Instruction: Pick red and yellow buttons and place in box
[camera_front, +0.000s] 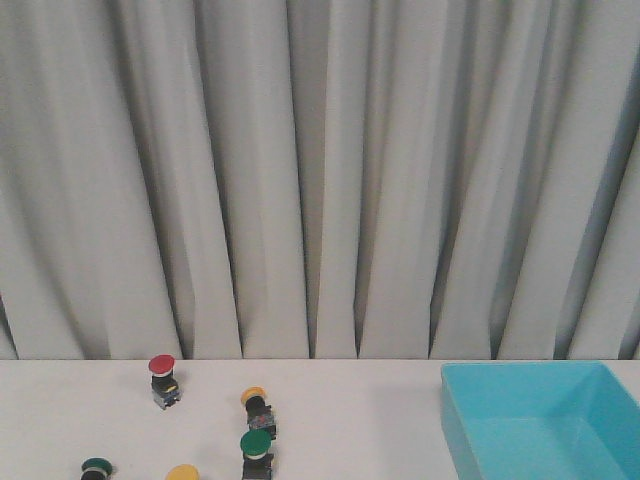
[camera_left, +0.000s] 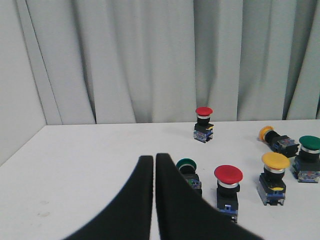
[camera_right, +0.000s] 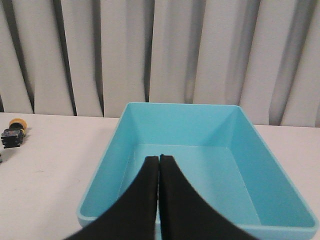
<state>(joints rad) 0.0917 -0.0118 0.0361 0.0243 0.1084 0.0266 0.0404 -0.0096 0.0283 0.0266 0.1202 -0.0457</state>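
On the white table (camera_front: 330, 420), seen from the front, a red push-button (camera_front: 163, 379) stood upright at about 9 o'clock, a yellow-orange one (camera_front: 258, 408) lay tipped on its side nearer the middle, and another yellow cap (camera_front: 182, 472) peeked in at 7 o'clock. Green-capped buttons (camera_front: 256, 452) sat among them. The light blue box (camera_front: 545, 425) rested at 4 o'clock, with nothing visible inside it.

The left pincer (camera_left: 154, 161) was pressed together, holding nothing. A second red button (camera_left: 228, 191) stood just beside it toward 3 o'clock, an upright yellow one (camera_left: 273, 177) farther that way.

The right pincer (camera_right: 159, 160) was likewise pressed together, poised over the box's near wall.

These buttons looked light, rigid and smooth-capped; the squarer black body below the cap seemed the surest place to grip.
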